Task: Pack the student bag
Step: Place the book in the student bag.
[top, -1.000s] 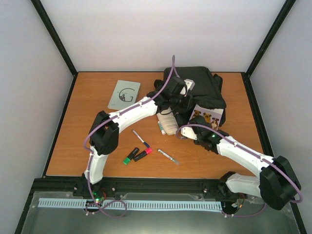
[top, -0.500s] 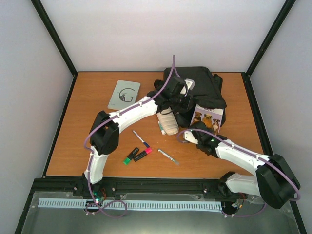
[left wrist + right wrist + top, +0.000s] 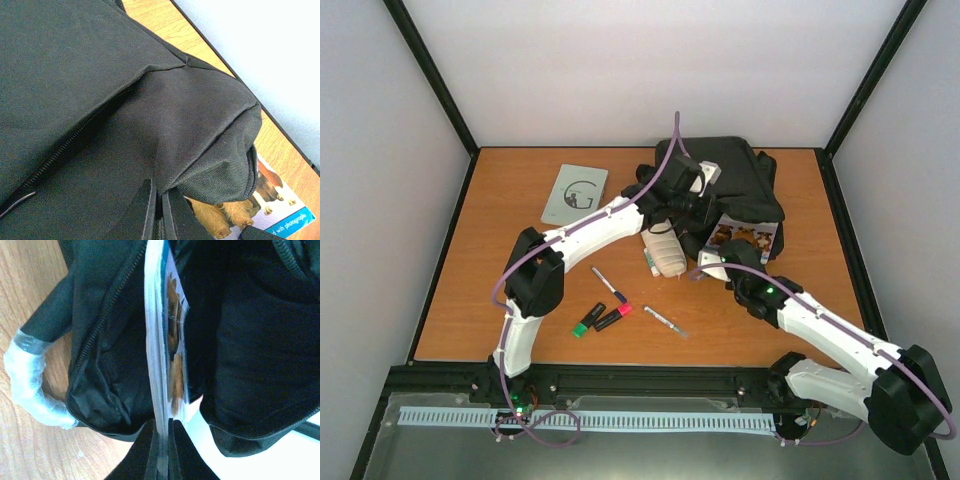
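The student bag, a large black backpack, lies at the back right of the table. My left gripper is shut on a fold of the bag's fabric at the mouth, holding it up; the jaws pinch the cloth. My right gripper is shut on the near edge of a thin book with dogs on its cover. In the right wrist view the book stands on edge between the jaws, its far part inside the bag's open mouth. The left wrist view shows the dog cover under the lifted flap.
A cream ribbed pencil case lies just left of the bag's mouth. A grey notebook sits at the back left. Loose pens and green and red markers lie mid-table. A plastic-wrapped loop handle hangs beside the bag.
My right gripper has shut on the book's edge and pushed forward, so the book has gone further into the bag's mouth. The left gripper has kept its hold on the fabric.
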Tool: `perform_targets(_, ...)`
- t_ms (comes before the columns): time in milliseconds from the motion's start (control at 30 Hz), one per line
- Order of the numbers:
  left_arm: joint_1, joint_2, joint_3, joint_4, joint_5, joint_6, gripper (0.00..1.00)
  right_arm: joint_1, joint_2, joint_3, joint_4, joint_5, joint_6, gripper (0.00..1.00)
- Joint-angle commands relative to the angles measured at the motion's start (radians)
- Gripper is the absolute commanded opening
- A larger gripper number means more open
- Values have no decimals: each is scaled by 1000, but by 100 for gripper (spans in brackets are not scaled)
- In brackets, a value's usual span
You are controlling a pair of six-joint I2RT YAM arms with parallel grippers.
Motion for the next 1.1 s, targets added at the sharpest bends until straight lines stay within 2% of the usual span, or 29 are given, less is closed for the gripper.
perform_targets(0,8,1,96,8,42,24,1,9,-52,-41,64,1,-65,3)
perform_targets(167,20,25,128,-5,104,46,1,10,-174,-118,186,-91,-199,3)
perform_targets(367,51,48,128,9,188,18,1,19,-270,-115,171,-182,-276,3)
perform_targets(567,51,57,140,-12,246,54,1,18,-391,-192,258,-298,-428,3)
perform_targets(1067,51,52,167,-123,324,162,1,8,-389,-293,524,-377,-639,3)
